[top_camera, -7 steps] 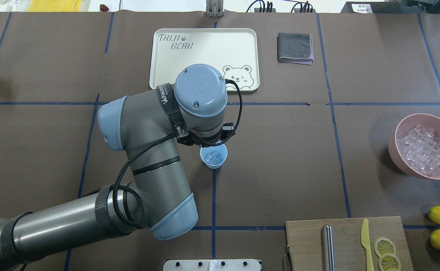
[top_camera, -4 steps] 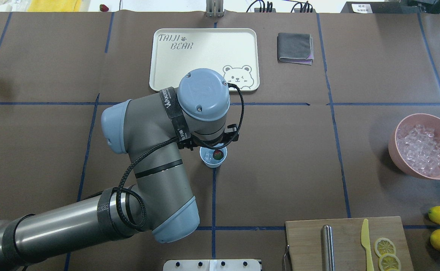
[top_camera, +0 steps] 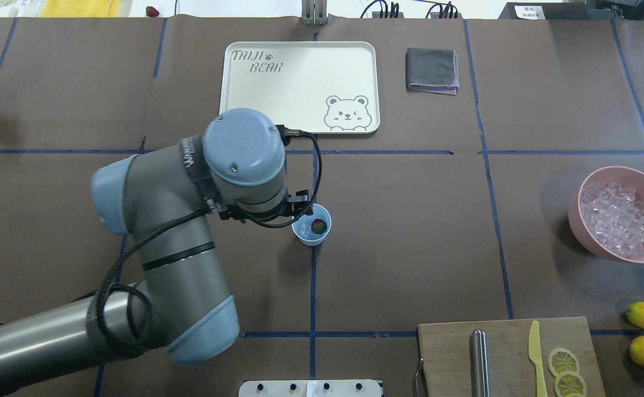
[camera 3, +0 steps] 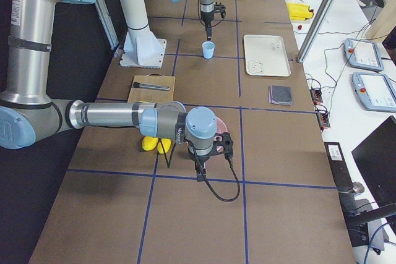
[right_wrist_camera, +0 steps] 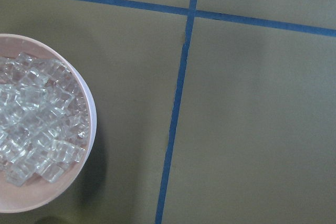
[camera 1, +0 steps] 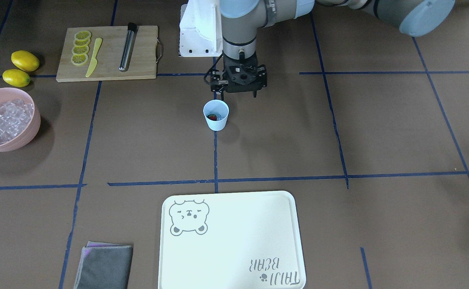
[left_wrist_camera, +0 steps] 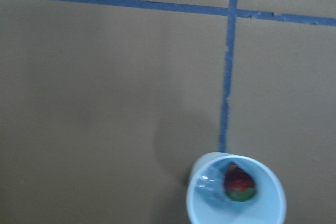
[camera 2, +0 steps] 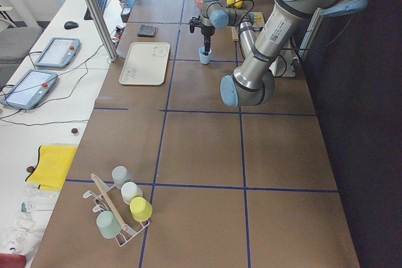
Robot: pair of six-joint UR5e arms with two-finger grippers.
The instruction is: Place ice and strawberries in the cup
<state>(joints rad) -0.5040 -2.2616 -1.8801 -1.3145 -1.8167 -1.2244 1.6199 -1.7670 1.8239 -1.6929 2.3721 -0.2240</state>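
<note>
We found the cup [camera 1: 217,123] at the middle of the worktop [top_camera: 410,248], far from every edge, holding the strawberry [top_camera: 318,225] and ice [top_camera: 303,229], the left tool [camera 1: 236,95] released and empty just beside it; the right tool [camera 3: 204,159] gripped nothing.

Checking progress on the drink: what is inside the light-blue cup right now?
Inside the cup lie one red strawberry, green cap showing, and clear ice beside it. Whatever sits beneath the berry is hidden.
</note>
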